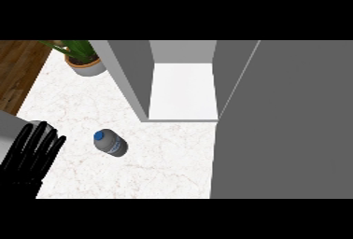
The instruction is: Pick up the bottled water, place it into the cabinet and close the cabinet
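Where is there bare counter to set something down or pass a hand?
Bare counter lies between the potted plant and the bottled water, and below the cabinet opening, left of its open door. Crowded only at the left edge, where the left hand shows beside the bottle.

The left hand (pixel 29 154) is black all over, with long, slim, rounded fingers parted by thin pale lines. Next to it shows a smooth, plain grey forearm (pixel 10 125).

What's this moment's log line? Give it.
bottle on counter | left hand open, left edge | right hand unseen | cabinet open
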### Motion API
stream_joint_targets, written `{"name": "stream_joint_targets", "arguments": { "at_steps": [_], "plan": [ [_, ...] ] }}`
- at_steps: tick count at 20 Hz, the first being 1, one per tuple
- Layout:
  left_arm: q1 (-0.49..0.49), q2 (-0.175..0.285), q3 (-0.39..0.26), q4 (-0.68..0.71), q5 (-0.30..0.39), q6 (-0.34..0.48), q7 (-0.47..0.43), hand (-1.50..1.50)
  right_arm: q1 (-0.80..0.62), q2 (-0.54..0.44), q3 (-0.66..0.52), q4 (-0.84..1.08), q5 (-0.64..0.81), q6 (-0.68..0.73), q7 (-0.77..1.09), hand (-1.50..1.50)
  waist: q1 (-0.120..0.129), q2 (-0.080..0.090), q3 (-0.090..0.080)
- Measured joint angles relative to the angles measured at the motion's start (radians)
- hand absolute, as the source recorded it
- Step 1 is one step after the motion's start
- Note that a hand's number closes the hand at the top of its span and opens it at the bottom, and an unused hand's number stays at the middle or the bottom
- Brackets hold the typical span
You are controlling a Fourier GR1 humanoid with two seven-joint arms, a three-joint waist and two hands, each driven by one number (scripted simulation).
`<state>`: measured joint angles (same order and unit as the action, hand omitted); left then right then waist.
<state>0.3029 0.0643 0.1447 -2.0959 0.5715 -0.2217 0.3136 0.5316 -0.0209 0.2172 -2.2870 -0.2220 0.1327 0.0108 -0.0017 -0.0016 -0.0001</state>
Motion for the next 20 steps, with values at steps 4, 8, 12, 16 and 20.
{"name": "stream_joint_targets", "arguments": {
  "at_steps": [4, 8, 12, 16, 20],
  "plan": [
    [-0.012, -0.003, 0.029, 0.039, -0.007, -0.005, -0.019, -1.5, 0.016, 0.001, 0.013, 0.001, 0.011, 0.002, -0.023, -1.5, -0.001, 0.0, 0.0],
    [-0.036, 0.028, 0.098, 0.114, 0.024, -0.034, -0.036, -1.5, 0.049, -0.009, 0.021, 0.012, 0.014, 0.018, -0.068, -1.5, -0.002, 0.0, 0.0],
    [-0.073, 0.032, 0.117, 0.209, -0.025, -0.063, -0.097, -1.5, 0.076, -0.019, 0.026, 0.006, 0.01, 0.033, -0.089, -1.5, -0.004, 0.001, 0.0],
    [-0.094, 0.043, 0.135, 0.309, -0.063, -0.115, -0.167, -1.5, 0.059, -0.018, 0.027, 0.049, 0.026, 0.039, -0.124, -1.5, -0.003, 0.001, 0.0],
    [-0.15, 0.052, 0.135, 0.425, -0.131, -0.129, -0.226, -1.5, 0.071, -0.026, 0.037, 0.034, 0.024, 0.04, -0.118, -1.5, -0.005, 0.001, 0.0]
  ]
}}
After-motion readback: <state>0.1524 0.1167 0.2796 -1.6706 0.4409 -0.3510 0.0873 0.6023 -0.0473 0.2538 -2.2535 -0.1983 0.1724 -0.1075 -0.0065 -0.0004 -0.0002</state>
